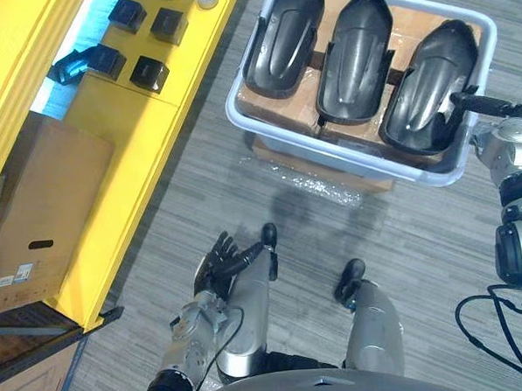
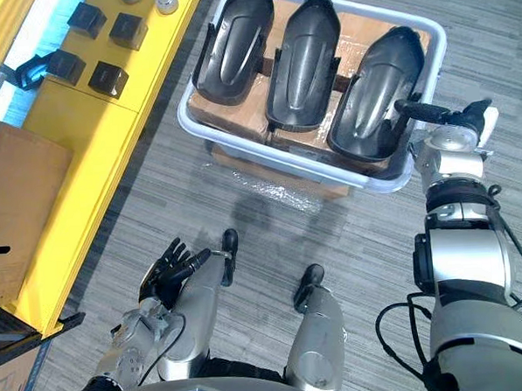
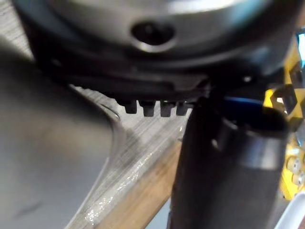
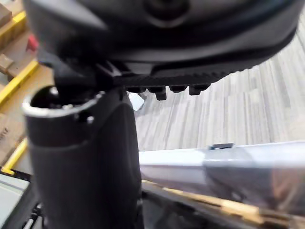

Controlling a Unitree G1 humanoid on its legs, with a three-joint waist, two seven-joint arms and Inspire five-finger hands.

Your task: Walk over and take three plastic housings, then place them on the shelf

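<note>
Three black moulded plastic housings (image 1: 354,55) lie side by side, hollow side down, on brown cardboard (image 1: 405,21) inside a pale grey plastic tray (image 1: 346,156) that stands on a cardboard box on the grey striped floor (image 1: 244,205). My right hand (image 2: 423,111) is at the tray's near right corner, over the near end of the rightmost housing; it is open. My left hand (image 1: 225,259) hangs low, relaxed and holding nothing, near a yellow shelf (image 1: 144,140) carrying small black blocks (image 1: 150,74).

Cardboard box (image 1: 47,198), small black blocks (image 1: 149,73) — pale tub (image 1: 329,150)
</note>
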